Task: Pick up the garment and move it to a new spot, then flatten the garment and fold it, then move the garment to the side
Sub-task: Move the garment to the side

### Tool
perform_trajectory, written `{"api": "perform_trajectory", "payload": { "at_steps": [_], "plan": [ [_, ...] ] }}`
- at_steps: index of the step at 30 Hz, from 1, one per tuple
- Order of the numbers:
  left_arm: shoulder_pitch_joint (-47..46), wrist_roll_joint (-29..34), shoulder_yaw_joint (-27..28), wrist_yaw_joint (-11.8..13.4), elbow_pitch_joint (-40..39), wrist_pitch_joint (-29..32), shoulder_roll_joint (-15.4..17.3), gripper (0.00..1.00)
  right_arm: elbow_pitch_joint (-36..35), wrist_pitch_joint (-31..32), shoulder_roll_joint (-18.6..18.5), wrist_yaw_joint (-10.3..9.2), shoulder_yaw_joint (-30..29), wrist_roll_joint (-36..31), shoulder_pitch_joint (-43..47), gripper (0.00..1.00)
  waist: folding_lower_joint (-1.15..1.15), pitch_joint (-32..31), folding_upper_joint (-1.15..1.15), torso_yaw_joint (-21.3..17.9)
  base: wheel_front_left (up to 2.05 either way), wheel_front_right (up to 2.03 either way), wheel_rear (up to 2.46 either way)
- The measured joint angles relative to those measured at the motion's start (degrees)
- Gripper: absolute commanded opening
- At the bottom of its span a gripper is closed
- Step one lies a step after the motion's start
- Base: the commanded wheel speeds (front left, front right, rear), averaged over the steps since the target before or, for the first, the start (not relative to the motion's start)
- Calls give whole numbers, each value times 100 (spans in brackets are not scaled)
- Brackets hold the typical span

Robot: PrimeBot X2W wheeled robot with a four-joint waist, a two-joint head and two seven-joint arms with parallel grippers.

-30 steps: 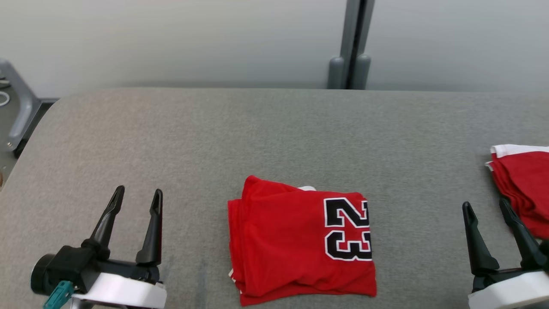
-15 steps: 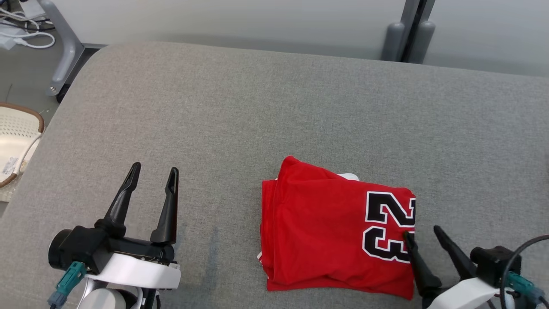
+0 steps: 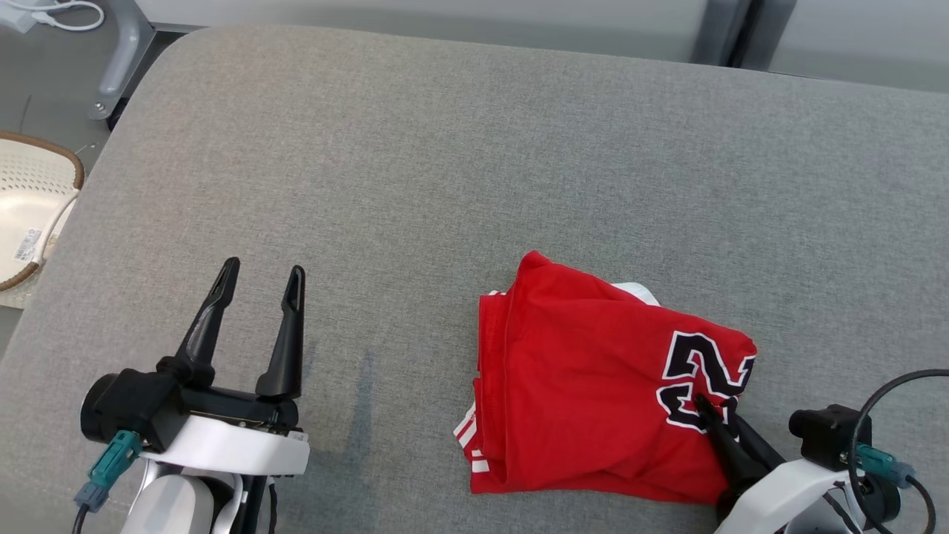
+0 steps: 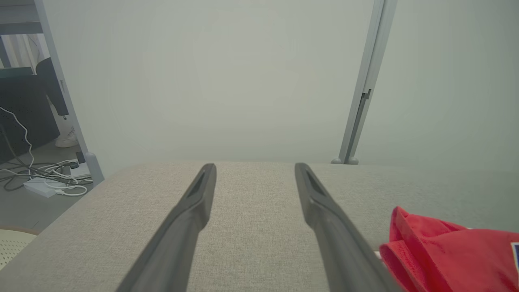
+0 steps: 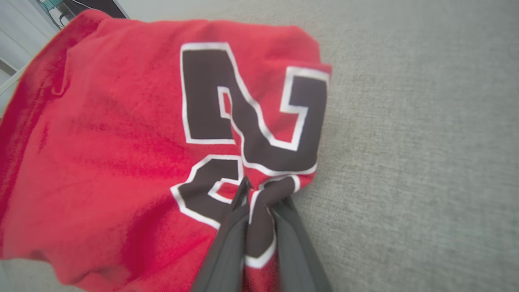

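Note:
A folded red garment (image 3: 586, 393) with a black and white "23" lies on the grey table (image 3: 474, 163), right of centre near the front edge. My right gripper (image 3: 715, 411) is shut on the garment's right edge, pinching the cloth at the number; in the right wrist view that fold (image 5: 259, 202) bunches between the fingers (image 5: 227, 243). My left gripper (image 3: 259, 278) stands open over bare table at the lower left, apart from the garment. Its left wrist view shows the garment's edge (image 4: 446, 251) to the right of the spread fingers (image 4: 320, 211).
A pale woven basket (image 3: 30, 215) stands on the floor off the table's left edge. Cables (image 4: 44, 178) and a grey frame leg (image 3: 118, 59) are at the far left. A grey post (image 4: 361, 101) rises behind the table.
My right gripper has come in from the right and closed on the garment's right edge, crumpling the number. The head view has turned left and tilted down. The left gripper stays open.

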Motion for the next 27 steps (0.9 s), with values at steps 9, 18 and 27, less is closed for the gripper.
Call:
{"api": "perform_trajectory", "payload": {
  "at_steps": [9, 18, 27],
  "plan": [
    [23, 168, 259, -65, -57, 0, 33, 100, -248, 67, -280, 2, -232, 108, 48, 0, 0, -44, 0, -411, 0, 0, 0],
    [138, 202, 334, -125, -152, 0, 188, 100, -687, 308, -698, 1, -472, -27, 169, 0, 0, -107, 0, -1256, 0, 0, 0],
    [26, 222, 301, -133, -372, 123, 334, 100, -725, 407, -890, 1, -149, 10, -490, 0, 0, -6, 0, -2042, 0, 0, 0]
  ]
}}
